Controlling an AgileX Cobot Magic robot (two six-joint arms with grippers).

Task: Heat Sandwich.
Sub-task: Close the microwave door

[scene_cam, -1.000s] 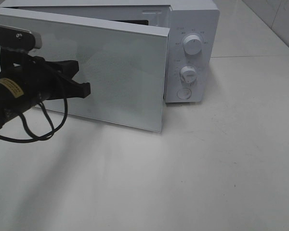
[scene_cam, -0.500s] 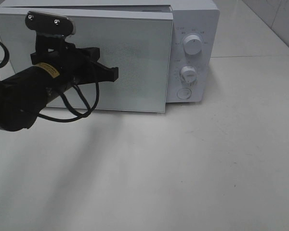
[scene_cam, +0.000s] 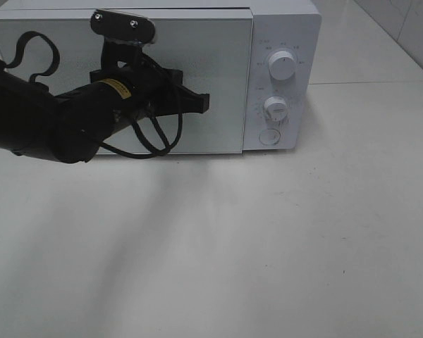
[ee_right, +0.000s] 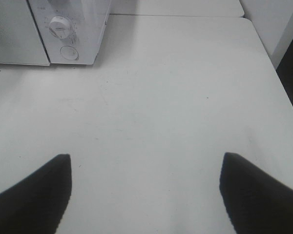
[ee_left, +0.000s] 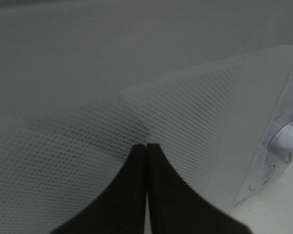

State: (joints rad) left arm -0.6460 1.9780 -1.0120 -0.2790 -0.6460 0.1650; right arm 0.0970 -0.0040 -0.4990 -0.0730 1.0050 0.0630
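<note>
left gripper (ee_left: 146, 146): jaws pressed together, holding nothing, tips at the dotted window of the microwave door (scene_cam: 218, 63) | door is slightly ajar, nearly flush with the microwave (scene_cam: 285, 28) front, beside its two knobs (scene_cam: 282, 67) | right gripper (ee_right: 145, 157): jaws wide apart, holding nothing, above the white table (ee_right: 176, 97) | sandwich: in no view, cannot tell where

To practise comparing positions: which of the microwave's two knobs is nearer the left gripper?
The lower knob, just above the round button; it sits about level with the shut left gripper, while the upper knob is higher.
</note>
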